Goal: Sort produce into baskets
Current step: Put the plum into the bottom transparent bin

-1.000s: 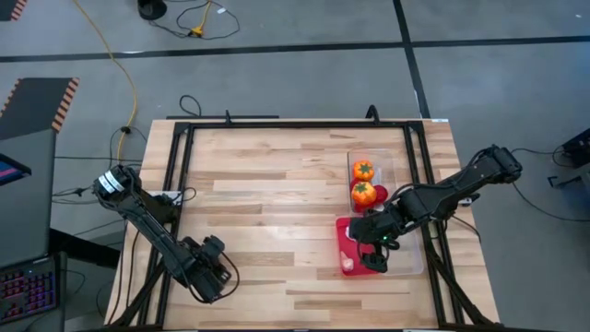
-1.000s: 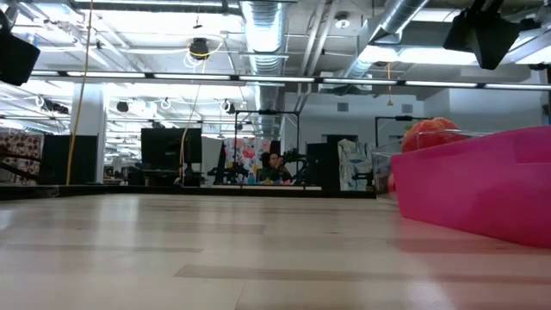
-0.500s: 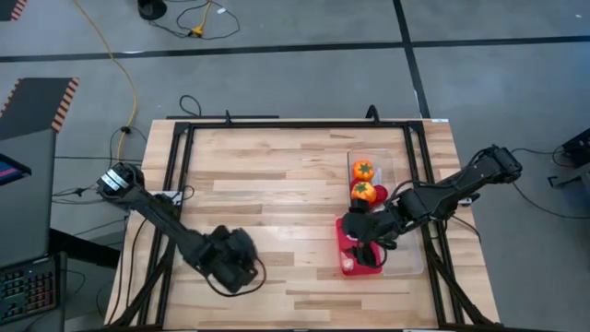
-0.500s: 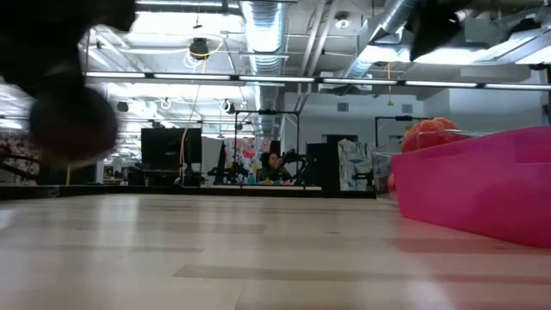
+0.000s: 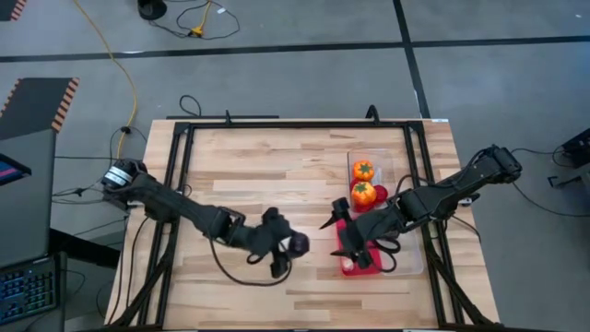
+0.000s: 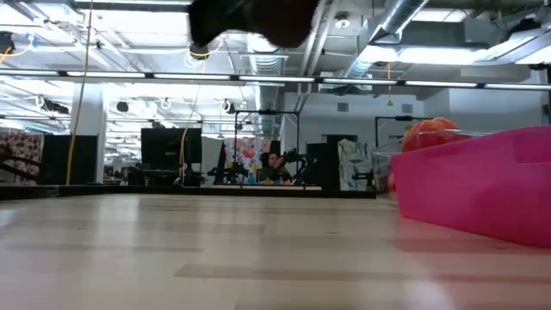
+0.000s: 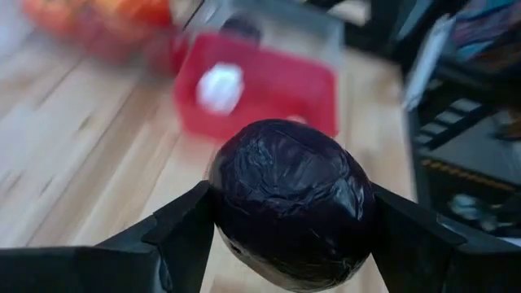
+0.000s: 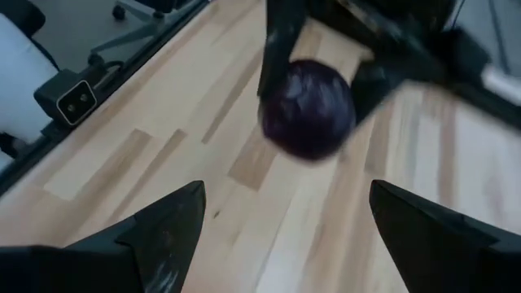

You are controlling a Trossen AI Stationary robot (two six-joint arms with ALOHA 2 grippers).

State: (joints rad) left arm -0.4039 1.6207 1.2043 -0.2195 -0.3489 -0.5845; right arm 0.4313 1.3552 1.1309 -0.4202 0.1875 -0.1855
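Left pincer (image 7: pixel 289 213) clamped on dark purple ball (image 7: pixel 291 199), red basket (image 7: pixel 269 88) beyond, right pincer (image 8: pixel 281 232) apart

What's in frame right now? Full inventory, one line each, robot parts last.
Table: one, light wood with a black frame, centre of the high view.
Red tray: one, solid red, right side of the table.
Garlic bulb: one, white, inside the red tray.
Clear trays: two, see-through, one just beyond the red tray, one to its right.
Orange pieces with green tops: two, in the far clear tray.
Red pieces: more than one, beside the orange ones, partly hidden by the right arm.
Purple ball: one, dark purple, held above the table left of the red tray.
Left gripper: shut on the purple ball, mid-table.
Right gripper: open, over the red tray.
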